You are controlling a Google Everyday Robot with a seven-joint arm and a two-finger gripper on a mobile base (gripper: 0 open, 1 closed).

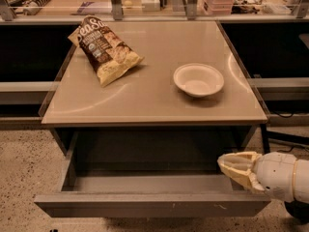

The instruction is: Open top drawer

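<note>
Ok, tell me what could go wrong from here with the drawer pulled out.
1. The cream-coloured hand sits low at the right end of the wide grey top drawer; a careless sideways exit could catch its front panel and nudge it shut.
2. Lifting straight up might knock the beige tabletop at its edge, jolting the white round bowl.

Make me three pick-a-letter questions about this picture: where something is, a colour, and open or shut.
1. Where is the gripper? A) high in the air B) at the top drawer's right end C) on the floor
2. What colour is the bowl? A) white B) red C) blue
3. The top drawer is: A) shut B) pulled open C) lifted out
Answers: B, the gripper hangs by the drawer's right end; A, the bowl on the table is plainly white; B, the drawer's dark inside shows.
</note>
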